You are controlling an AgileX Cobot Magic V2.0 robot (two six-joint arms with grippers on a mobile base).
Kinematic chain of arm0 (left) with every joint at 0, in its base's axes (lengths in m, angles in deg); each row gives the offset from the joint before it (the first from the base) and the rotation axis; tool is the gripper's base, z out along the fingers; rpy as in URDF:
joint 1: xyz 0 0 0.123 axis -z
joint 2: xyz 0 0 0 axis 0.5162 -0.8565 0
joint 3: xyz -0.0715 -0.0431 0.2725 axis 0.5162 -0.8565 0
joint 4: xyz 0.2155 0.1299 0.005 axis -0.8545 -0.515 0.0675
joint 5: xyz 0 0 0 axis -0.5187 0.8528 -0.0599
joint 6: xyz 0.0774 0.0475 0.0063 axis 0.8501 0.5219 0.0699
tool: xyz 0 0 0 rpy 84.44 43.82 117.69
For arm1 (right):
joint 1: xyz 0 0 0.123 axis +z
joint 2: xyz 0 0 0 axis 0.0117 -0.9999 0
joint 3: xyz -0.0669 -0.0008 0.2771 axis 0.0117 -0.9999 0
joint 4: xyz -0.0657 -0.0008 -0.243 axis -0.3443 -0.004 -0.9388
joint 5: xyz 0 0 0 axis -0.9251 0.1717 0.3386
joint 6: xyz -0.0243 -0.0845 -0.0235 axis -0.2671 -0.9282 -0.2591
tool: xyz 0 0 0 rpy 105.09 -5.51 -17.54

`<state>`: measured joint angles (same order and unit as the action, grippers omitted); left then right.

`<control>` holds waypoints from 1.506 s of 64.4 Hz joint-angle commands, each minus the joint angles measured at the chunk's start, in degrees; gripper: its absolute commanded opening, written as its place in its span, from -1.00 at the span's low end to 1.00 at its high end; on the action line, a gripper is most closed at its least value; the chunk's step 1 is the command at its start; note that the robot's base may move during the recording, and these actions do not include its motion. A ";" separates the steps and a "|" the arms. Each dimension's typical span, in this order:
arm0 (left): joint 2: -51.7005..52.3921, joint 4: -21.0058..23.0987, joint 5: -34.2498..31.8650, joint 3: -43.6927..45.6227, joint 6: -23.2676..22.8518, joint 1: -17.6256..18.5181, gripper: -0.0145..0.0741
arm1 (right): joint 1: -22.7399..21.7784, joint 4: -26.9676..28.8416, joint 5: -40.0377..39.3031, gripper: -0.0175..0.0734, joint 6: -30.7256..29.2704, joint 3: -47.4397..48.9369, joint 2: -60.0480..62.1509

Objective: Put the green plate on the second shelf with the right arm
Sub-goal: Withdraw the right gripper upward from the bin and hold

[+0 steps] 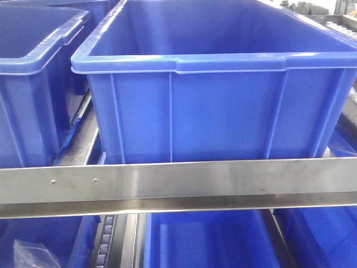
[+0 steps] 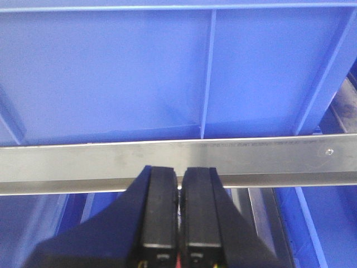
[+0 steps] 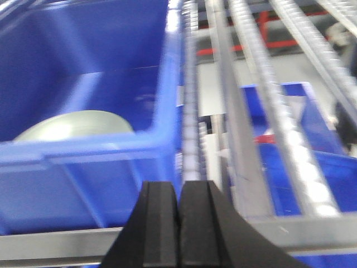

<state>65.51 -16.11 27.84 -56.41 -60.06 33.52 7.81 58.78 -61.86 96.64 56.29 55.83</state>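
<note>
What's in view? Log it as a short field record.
plate: green plate lies inside a blue bin, seen only from the right wrist view, partly hidden by the bin's near wall
right gripper: shut, empty, in front of that bin
left gripper: shut, empty, facing a steel rail
shelf: blue bins on roller tracks, more bins below
front view: large blue bin, no plate visible
</note>
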 commanded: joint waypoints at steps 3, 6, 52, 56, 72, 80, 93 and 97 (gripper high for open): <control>1.32 -0.05 -3.59 -2.40 -0.28 -0.03 -0.39 | -1.71 -1.13 -4.12 -0.49 -0.26 -3.42 6.13; 1.32 -0.05 -3.59 -2.40 -0.28 -0.03 -0.39 | -1.88 -1.13 -4.18 -0.49 -0.26 -5.28 8.31; 1.24 -0.05 -3.59 -2.40 -0.28 -0.03 -0.39 | -1.93 -1.08 -5.09 -0.49 -0.26 -11.24 14.44; 1.24 -0.05 -3.59 -2.40 -0.28 -0.03 -0.39 | -1.93 -1.08 -5.42 -0.49 -0.26 -11.24 14.44; 1.24 -0.05 -3.59 -2.40 -0.28 -0.03 -0.39 | -1.93 15.25 -5.44 -0.49 -15.90 -11.24 14.44; 1.24 -0.05 -3.59 -2.40 -0.28 -0.03 -0.39 | -1.93 21.83 -5.50 -0.49 -26.25 -11.24 14.44; 1.24 -0.05 -3.59 -2.40 -0.28 -0.03 -0.39 | -1.93 22.85 -5.39 -0.49 -27.24 -11.24 14.44; 1.24 -0.05 -3.59 -2.40 -0.28 -0.03 -0.39 | -1.99 22.85 -5.46 -0.49 -27.24 -11.24 14.44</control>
<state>65.51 -16.11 27.84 -56.41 -60.06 33.52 6.19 81.34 -62.57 70.25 44.69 69.17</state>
